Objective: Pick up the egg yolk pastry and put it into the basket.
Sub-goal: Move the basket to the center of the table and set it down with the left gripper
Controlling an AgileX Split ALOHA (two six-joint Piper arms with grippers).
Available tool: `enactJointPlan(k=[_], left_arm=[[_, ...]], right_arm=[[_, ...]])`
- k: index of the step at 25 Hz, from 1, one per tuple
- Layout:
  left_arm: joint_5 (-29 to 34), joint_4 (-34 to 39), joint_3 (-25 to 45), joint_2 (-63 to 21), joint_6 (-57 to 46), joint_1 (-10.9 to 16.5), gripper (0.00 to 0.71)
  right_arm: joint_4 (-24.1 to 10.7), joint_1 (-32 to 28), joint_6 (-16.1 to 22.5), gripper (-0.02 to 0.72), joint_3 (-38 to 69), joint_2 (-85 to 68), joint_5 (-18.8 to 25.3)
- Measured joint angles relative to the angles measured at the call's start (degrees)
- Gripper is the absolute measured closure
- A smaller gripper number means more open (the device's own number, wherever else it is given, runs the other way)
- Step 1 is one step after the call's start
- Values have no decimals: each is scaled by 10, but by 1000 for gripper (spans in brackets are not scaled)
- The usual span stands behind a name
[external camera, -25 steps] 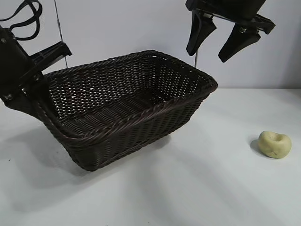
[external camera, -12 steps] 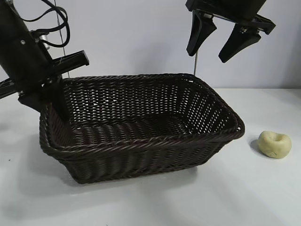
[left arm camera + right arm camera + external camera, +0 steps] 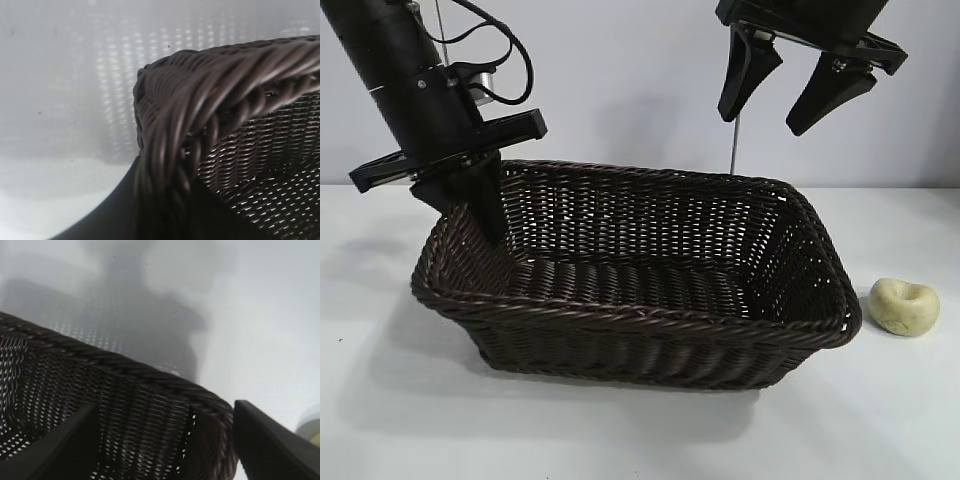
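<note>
The dark brown wicker basket (image 3: pixel 640 300) is held a little above the middle of the white table. My left gripper (image 3: pixel 472 215) is shut on its braided rim at the far left corner, one finger inside the wall and one outside. In the left wrist view the rim (image 3: pixel 200 100) runs down between my dark fingers (image 3: pixel 115 215). The pale yellow egg yolk pastry (image 3: pixel 905 306) lies on the table just right of the basket. My right gripper (image 3: pixel 780 105) hangs open and empty high above the basket's far right side. In the right wrist view the right gripper (image 3: pixel 165 410) looks down on the basket corner (image 3: pixel 200 395), with the pastry (image 3: pixel 312 429) at the picture's edge.
A thin vertical rod (image 3: pixel 733 145) stands behind the basket. The white table (image 3: pixel 620 430) extends in front of the basket and around the pastry.
My left arm has swung to the right with the basket rim in its grip. The basket has turned from tilted and skewed to level and is closer to the pastry. The right gripper has not moved.
</note>
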Motion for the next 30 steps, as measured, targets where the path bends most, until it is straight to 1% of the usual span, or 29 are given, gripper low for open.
enactJointPlan(k=[19,21,22,23,28,30], left_arm=[[-8,-3,-9,51,5,0,608],[-8,-3,-9,51,6,0,595],[-9,-4,-9,51,6,0,576],[-10,-5,-9,51,6,0,538],[-13,-7,-10,51,6,0,269],[-13,-3,-10,51,5,0,222]], right_arm=[[0,0,0,176,0,0,0],[0,0,0,176,0,0,0],[0,0,0,176,0,0,0],[0,0,0,176,0,0,0],[0,0,0,176,0,0,0],[0,0,0,176,0,0,0]])
